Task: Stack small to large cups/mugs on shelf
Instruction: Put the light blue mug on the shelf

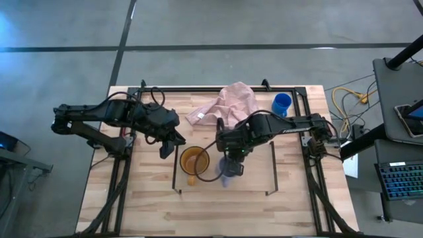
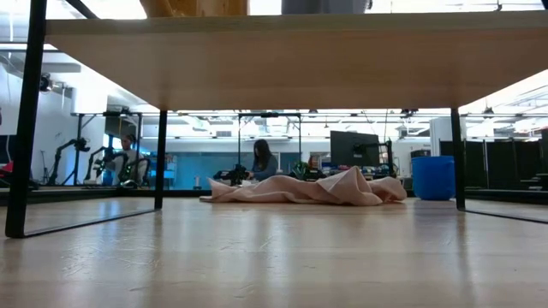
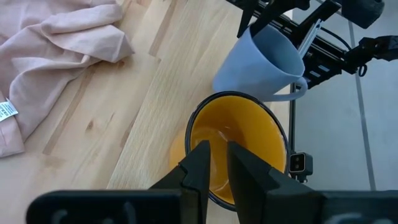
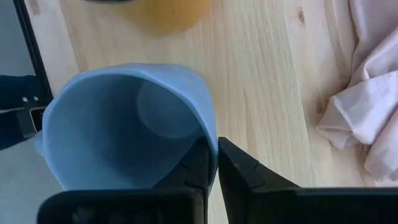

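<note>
The yellow-orange mug (image 1: 193,160) (image 3: 239,140) stands upright on the left part of the shelf (image 1: 254,178), a raised wooden board (image 2: 257,60). My left gripper (image 1: 173,143) (image 3: 217,158) hangs above that mug's left side with a narrow gap between its fingers, touching nothing. My right gripper (image 1: 231,158) (image 4: 212,146) is shut on the grey mug (image 1: 230,170) (image 3: 261,62), just right of the yellow one. The blue mug (image 1: 282,103) (image 2: 434,177) stands on the tabletop behind the shelf, right of the pink cloth. My right gripper pinches the grey mug's rim wall (image 4: 202,134), one finger inside the mug and one outside. The fingers come from above, slanting. The mug is tilted, its handle (image 3: 300,87) on the side away from the fingers. Whether its base touches the shelf, I cannot tell.
A crumpled pink cloth (image 1: 228,106) (image 2: 308,190) lies on the tabletop behind the shelf. Black rails (image 1: 272,168) stand at the shelf's short ends, its legs (image 2: 17,128) on the tabletop. The shelf's right half is bare wood. People sit in the room beyond.
</note>
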Controlling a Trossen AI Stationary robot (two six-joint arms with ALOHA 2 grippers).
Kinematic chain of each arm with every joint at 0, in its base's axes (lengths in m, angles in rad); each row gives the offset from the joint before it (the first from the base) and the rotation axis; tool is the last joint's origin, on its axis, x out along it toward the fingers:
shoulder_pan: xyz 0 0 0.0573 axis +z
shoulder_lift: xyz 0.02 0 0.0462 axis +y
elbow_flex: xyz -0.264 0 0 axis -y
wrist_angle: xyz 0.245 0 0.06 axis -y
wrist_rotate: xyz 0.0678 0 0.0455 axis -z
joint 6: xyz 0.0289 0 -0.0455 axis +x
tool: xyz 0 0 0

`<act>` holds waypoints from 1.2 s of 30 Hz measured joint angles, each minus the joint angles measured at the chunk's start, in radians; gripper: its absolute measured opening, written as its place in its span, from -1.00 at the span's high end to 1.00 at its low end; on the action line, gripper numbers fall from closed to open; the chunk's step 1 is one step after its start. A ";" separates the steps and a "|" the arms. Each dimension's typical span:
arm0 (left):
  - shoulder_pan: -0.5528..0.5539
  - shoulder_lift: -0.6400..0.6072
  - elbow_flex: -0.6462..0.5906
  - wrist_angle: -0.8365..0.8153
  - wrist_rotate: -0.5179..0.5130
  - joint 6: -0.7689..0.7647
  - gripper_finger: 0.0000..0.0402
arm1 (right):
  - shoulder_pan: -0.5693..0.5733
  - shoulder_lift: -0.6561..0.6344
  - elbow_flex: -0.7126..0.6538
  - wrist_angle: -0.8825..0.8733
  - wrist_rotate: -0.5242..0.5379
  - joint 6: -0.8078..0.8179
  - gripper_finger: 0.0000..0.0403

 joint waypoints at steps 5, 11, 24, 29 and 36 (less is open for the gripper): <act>0.000 0.000 0.000 0.000 0.000 0.000 0.81 | -0.006 0.000 0.000 0.008 0.002 0.000 0.79; 0.000 0.000 0.000 0.000 0.000 0.000 0.81 | -0.009 0.000 0.000 0.005 0.002 0.007 0.66; -0.002 -0.004 0.016 0.012 0.000 0.025 0.81 | -0.009 -0.061 0.000 -0.015 0.121 0.029 0.69; -0.021 -0.004 0.045 0.092 0.000 0.026 0.81 | -0.009 -0.114 0.000 -0.012 0.127 0.071 0.74; -0.099 0.042 0.039 0.198 0.013 0.029 0.81 | 0.012 -0.153 0.000 -0.068 0.166 0.174 0.79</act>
